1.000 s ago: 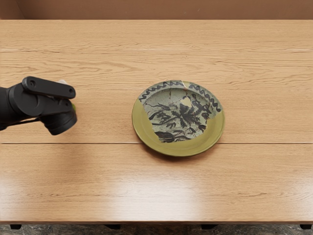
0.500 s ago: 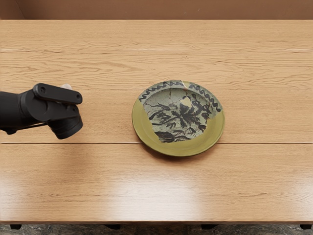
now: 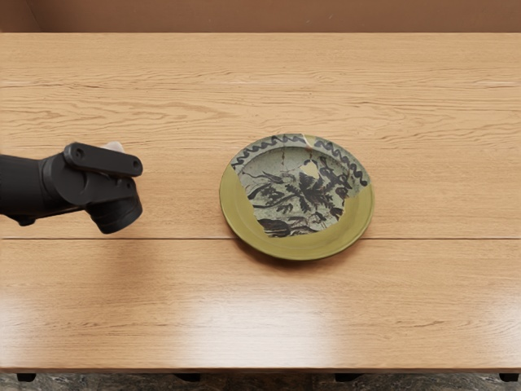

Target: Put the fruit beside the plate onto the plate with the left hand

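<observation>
plate [image 3: 237, 205] on table [image 3: 260, 309], robot hand [image 3: 103, 185] left (well apart)

The black left hand [image 3: 106, 187] comes in from the left edge and hangs low over the wooden bench [image 3: 260, 309]. It is well apart from the plate [image 3: 236, 213], which is olive-rimmed with a dark leafy pattern. A pale sliver [image 3: 115, 147] peeks out just above the hand, possibly the fruit.

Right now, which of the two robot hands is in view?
The left robot hand, left of the plate: its black arm enters from the left edge. The right one is not in view.
</observation>
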Available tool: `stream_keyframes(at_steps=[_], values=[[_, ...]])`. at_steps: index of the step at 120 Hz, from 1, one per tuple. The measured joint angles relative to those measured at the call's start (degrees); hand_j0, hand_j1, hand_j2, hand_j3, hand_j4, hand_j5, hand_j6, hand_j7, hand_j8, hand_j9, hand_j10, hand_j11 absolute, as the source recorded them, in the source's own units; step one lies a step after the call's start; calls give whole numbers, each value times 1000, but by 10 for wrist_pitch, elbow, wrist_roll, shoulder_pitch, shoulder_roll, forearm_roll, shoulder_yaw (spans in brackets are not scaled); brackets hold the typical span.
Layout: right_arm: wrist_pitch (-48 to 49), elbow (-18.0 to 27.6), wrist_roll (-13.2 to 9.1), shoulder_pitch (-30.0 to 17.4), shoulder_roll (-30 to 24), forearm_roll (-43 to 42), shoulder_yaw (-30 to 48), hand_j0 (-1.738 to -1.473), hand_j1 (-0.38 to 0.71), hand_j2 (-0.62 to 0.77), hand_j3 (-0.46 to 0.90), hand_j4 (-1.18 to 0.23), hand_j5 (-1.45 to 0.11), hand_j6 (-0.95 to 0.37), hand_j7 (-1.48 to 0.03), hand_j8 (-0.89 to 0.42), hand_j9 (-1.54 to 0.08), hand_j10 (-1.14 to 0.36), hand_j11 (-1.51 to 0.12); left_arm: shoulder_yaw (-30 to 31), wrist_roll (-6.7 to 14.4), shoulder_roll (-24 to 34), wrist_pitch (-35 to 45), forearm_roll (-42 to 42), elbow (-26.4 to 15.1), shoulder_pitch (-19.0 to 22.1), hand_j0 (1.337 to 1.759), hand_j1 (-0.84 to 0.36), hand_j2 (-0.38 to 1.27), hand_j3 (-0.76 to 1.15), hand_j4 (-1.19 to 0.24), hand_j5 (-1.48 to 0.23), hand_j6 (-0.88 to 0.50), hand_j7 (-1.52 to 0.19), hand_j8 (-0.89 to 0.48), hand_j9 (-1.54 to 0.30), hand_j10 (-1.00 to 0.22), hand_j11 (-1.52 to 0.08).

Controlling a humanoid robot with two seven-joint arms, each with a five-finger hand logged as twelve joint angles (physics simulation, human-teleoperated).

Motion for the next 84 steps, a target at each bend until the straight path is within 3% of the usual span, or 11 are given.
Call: stream_keyframes(at_steps=[27, 34, 47, 60, 84], values=[[1, 0, 0, 0, 0, 0, 0, -1658, -307, -7, 0, -35, -45, -35, -45, -35, -45, -35, -45, 1, 2, -2, 1, -4, -2, -16, 1642, -321, 154, 29, -752, -977, -431, -984, -252, -999, -365, -1018], [1, 0, 0, 0, 0, 0, 0, -1658, -307, -7, 0, -35, -45, -35, -45, -35, -45, -35, -45, 1, 1, -2, -4, -5, -5, -27, 1642, -313, 234, 22, -785, -1015, -470, -1018, -279, -1040, -376, -1060], [1, 0, 0, 1, 0, 0, 0, -1658, -307, -7, 0, -35, -45, -35, -45, -35, -45, -35, -45, 1, 1, -2, -29, -17, -18, -68, 1641, -211, 148, 13, -816, -1078, -555, -1068, -344, -1094, -413, -1111], [1, 1, 0, 1, 0, 0, 0, -1658, -307, -7, 0, -35, -45, -35, -45, -35, -45, -35, -45, 1, 2, -2, -63, -49, -41, -115, 1640, -320, 226, 7, -831, -1123, -519, -1097, -296, -1122, -379, -1146], [1, 5, 0, 1, 0, 0, 0, -1658, -307, -7, 0, -35, -45, -35, -45, -35, -45, -34, -45, 2, 2, -9, -124, -100, -74, -186, 1634, -370, 282, 3, -842, -1170, -462, -1139, -239, -1158, -327, -1186]])
